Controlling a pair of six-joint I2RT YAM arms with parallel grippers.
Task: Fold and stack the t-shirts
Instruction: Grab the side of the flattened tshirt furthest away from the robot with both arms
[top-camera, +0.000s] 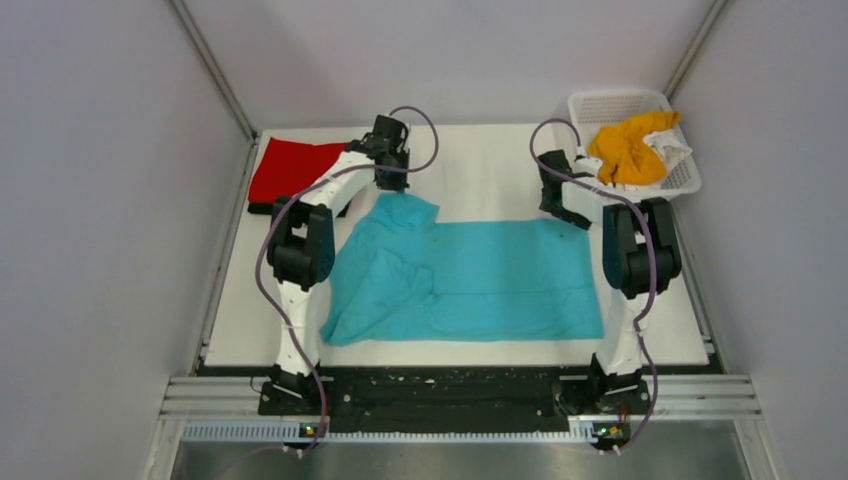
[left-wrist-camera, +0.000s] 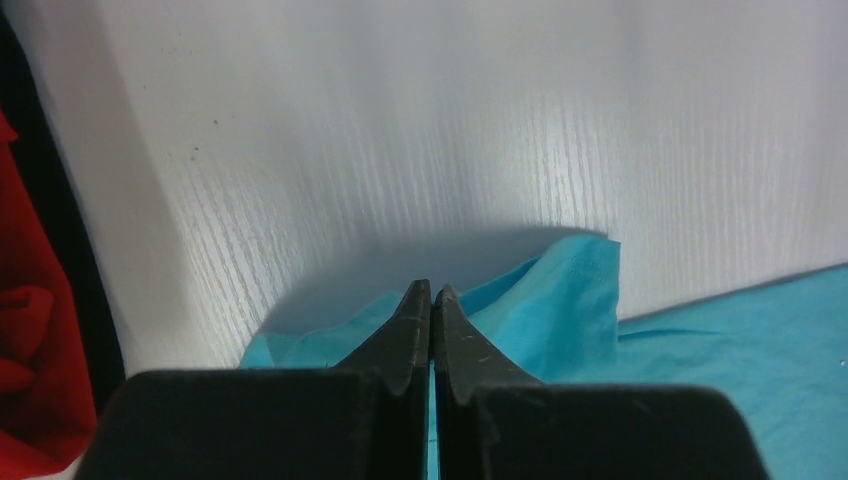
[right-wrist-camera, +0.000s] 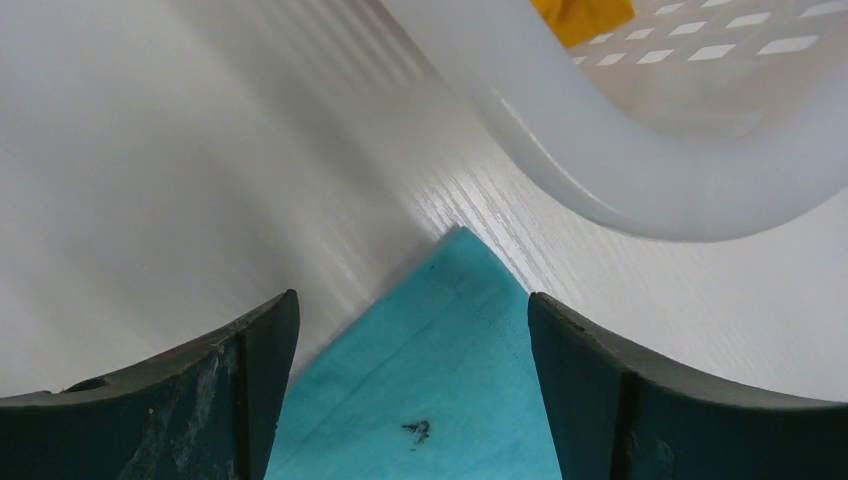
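Observation:
The turquoise t-shirt (top-camera: 480, 280) lies spread across the middle of the table, its left part rumpled. My left gripper (top-camera: 393, 175) is at its far left corner, and its jaws (left-wrist-camera: 432, 290) are shut on a raised fold of turquoise cloth (left-wrist-camera: 560, 300). My right gripper (top-camera: 562, 208) is open over the shirt's far right corner (right-wrist-camera: 440, 340), one finger (right-wrist-camera: 250, 370) on each side. A red t-shirt (top-camera: 290, 168) lies folded at the far left on a black one (top-camera: 262, 208). Orange (top-camera: 628, 148) and white (top-camera: 672, 150) shirts sit in the basket.
The white mesh basket (top-camera: 610, 102) stands at the far right corner, and its rim (right-wrist-camera: 600, 170) is close in front of my right gripper. The red cloth (left-wrist-camera: 25, 330) and a black edge (left-wrist-camera: 50, 230) lie left of my left gripper. Grey walls enclose the table.

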